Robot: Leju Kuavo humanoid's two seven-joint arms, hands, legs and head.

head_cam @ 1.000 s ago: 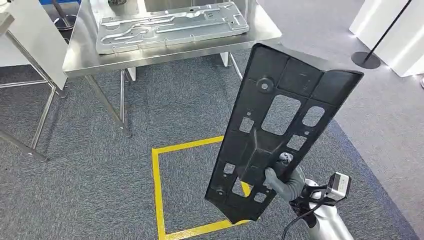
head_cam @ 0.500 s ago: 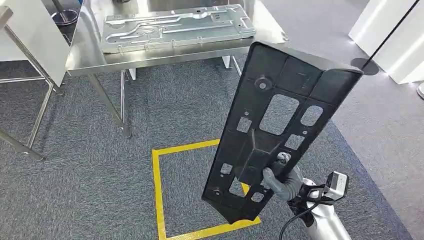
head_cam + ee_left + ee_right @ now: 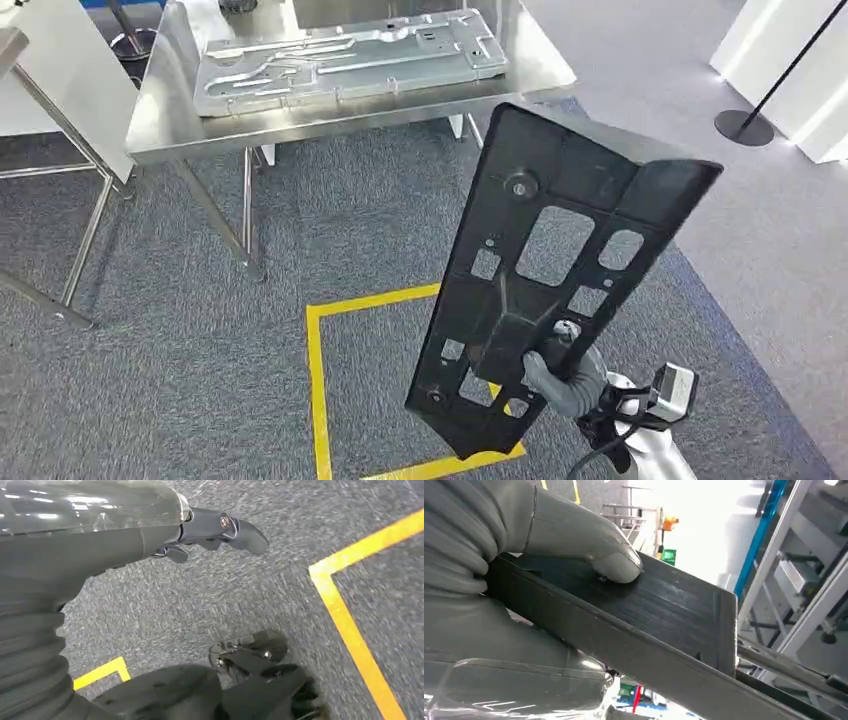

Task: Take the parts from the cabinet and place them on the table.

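Note:
My right hand (image 3: 562, 374) grips a long black plastic panel (image 3: 560, 270) with several rectangular cut-outs near its lower end, holding it upright and tilted over the carpet. In the right wrist view the grey thumb (image 3: 589, 537) presses on the black panel (image 3: 659, 605). The steel table (image 3: 180, 125) stands ahead at the upper left, with a flat silver metal part (image 3: 345, 60) lying on it. My left hand (image 3: 210, 530) hangs above the carpet, its fingers apart, with nothing in them.
A yellow taped square (image 3: 318, 390) marks the grey carpet below the panel. Another table's legs (image 3: 85, 230) stand at the far left. A black stanchion base (image 3: 742, 127) and white panels (image 3: 800, 60) are at the upper right.
The whole view has shifted slightly; the table now sits a little lower in the picture. The panel stays in my right hand, sitting slightly lower in frame.

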